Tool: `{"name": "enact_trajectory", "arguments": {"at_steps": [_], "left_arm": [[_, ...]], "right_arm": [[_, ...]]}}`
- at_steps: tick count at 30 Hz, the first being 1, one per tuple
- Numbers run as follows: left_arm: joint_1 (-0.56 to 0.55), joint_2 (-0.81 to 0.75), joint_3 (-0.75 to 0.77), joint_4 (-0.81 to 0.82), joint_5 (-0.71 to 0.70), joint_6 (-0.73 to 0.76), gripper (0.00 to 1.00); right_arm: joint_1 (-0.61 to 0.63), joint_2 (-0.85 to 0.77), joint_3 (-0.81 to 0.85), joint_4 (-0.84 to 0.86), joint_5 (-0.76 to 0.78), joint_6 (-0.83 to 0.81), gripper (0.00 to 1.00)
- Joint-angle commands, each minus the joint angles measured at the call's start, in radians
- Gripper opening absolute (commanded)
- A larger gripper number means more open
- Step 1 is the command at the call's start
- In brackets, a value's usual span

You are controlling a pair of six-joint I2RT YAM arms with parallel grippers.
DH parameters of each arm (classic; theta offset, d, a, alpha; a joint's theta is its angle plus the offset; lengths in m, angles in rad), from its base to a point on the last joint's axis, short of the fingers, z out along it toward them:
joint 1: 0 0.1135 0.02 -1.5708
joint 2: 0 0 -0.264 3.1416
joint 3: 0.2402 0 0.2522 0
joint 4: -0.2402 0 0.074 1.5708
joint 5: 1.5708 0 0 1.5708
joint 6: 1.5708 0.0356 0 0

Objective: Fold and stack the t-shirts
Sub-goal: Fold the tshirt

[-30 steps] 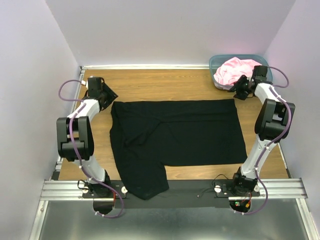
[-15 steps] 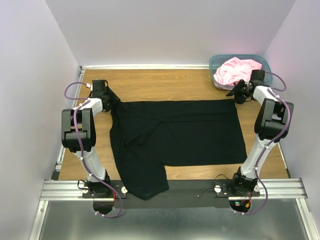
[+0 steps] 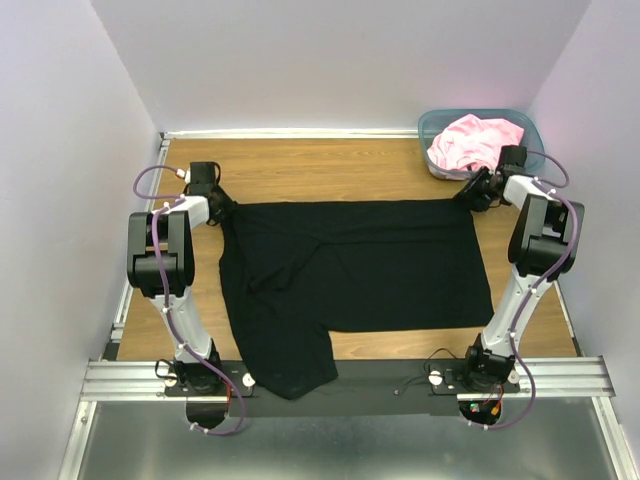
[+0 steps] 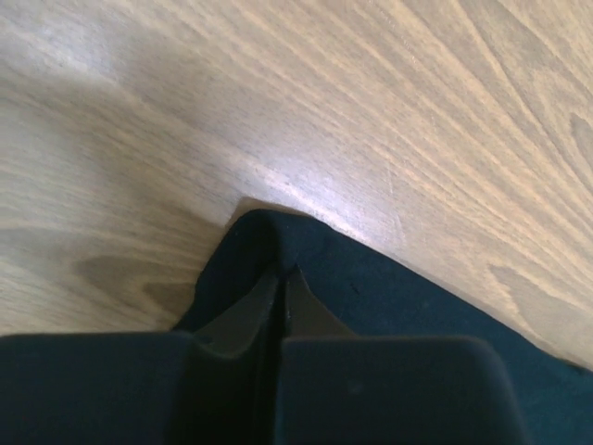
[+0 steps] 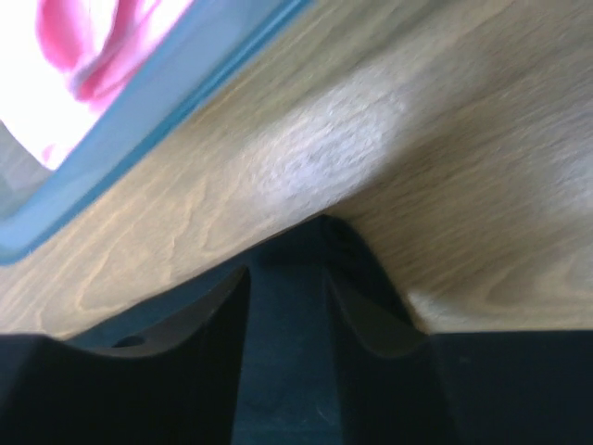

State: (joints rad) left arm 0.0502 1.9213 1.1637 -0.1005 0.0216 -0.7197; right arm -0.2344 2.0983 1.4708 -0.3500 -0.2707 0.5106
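Lying spread flat on the wooden desk (image 3: 320,165), the black t-shirt (image 3: 380,265) fills most of the surface, and its near-left part reaches over the desk's front edge. Both arms stretch to its two far corners, most likely so the far edge can be lifted evenly and brought toward the near side for a first fold. The left gripper (image 4: 283,278) has its jaws pressed together on the far-left corner, with cloth bunched around the tips. The right gripper (image 5: 287,292) straddles the far-right corner with its jaws spread; the cloth lies between them and is not yet pinched. Just beyond that corner sits the teal bin (image 3: 432,128), which holds the pink t-shirt (image 3: 475,140) in a crumpled heap. The bin's wall stands close beside the right gripper and leaves it little room.
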Motion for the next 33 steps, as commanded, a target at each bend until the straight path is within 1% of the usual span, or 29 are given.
{"name": "enact_trajectory", "arguments": {"at_steps": [1, 4, 8, 11, 13, 14, 16, 17, 18, 19, 20, 21, 22, 23, 24, 25, 27, 28, 30, 31, 33], "left_arm": [[0.004, 0.031, 0.021, -0.01, -0.091, 0.022, 0.0], [0.019, 0.028, 0.025, -0.019, -0.114, 0.029, 0.0], [0.027, 0.036, 0.042, -0.025, -0.124, 0.04, 0.0], [0.025, 0.042, 0.048, -0.025, -0.101, 0.037, 0.0], [0.022, 0.035, 0.05, -0.03, -0.106, 0.037, 0.03], [0.02, 0.015, 0.048, -0.031, -0.109, 0.04, 0.09], [0.013, -0.011, 0.048, -0.033, -0.114, 0.043, 0.18], [0.001, -0.03, 0.047, -0.047, -0.127, 0.037, 0.3], [-0.007, -0.068, 0.042, -0.047, -0.144, 0.032, 0.35], [-0.016, -0.091, 0.034, -0.045, -0.14, 0.023, 0.4], [-0.027, -0.135, 0.025, -0.048, -0.137, 0.022, 0.51], [-0.047, -0.163, 0.021, -0.054, -0.143, 0.019, 0.57], [-0.047, -0.188, 0.016, -0.065, -0.152, 0.014, 0.6], [-0.084, -0.212, 0.014, -0.097, -0.164, 0.011, 0.67], [-0.117, -0.264, 0.007, -0.116, -0.204, 0.009, 0.7], [-0.131, -0.29, -0.008, -0.146, -0.222, 0.012, 0.72], [-0.165, -0.37, -0.034, -0.177, -0.285, 0.019, 0.74], [-0.202, -0.399, -0.053, -0.189, -0.307, 0.025, 0.74], [-0.243, -0.475, -0.11, -0.222, -0.36, 0.057, 0.74], [-0.304, -0.498, -0.131, -0.241, -0.371, 0.069, 0.71], [-0.375, -0.554, -0.191, -0.263, -0.376, 0.086, 0.67]], "right_arm": [[-0.029, 0.057, -0.01, 0.049, 0.077, 0.017, 0.43], [-0.065, 0.075, -0.006, 0.055, 0.099, 0.022, 0.43], [-0.071, 0.078, 0.005, 0.054, 0.125, -0.004, 0.43], [-0.069, 0.069, 0.011, 0.054, 0.088, -0.027, 0.43], [-0.069, 0.055, 0.011, 0.054, 0.053, -0.035, 0.45], [-0.066, 0.034, 0.011, 0.052, 0.036, -0.044, 0.45], [-0.065, 0.005, 0.008, 0.051, 0.022, -0.049, 0.49], [-0.06, -0.033, -0.003, 0.049, 0.012, -0.05, 0.5], [-0.054, -0.055, -0.009, 0.048, 0.002, -0.05, 0.52], [-0.037, -0.076, -0.02, 0.045, -0.008, -0.052, 0.56], [-0.025, -0.13, -0.045, 0.042, -0.013, -0.05, 0.58], [-0.014, -0.156, -0.064, 0.037, -0.025, -0.047, 0.63], [0.0, -0.188, -0.084, 0.036, -0.031, -0.041, 0.65], [0.03, -0.216, -0.104, 0.036, -0.038, -0.037, 0.67], [0.047, -0.28, -0.15, 0.036, -0.041, -0.024, 0.69], [0.09, -0.308, -0.17, 0.036, -0.041, -0.023, 0.74], [0.134, -0.381, -0.229, 0.036, -0.039, -0.02, 0.77], [0.153, -0.402, -0.253, 0.036, -0.048, -0.012, 0.79], [0.214, -0.454, -0.302, 0.037, -0.07, 0.0, 0.8], [0.26, -0.471, -0.316, 0.039, -0.077, 0.003, 0.8], [0.308, -0.495, -0.351, 0.048, -0.1, 0.026, 0.8]]}}
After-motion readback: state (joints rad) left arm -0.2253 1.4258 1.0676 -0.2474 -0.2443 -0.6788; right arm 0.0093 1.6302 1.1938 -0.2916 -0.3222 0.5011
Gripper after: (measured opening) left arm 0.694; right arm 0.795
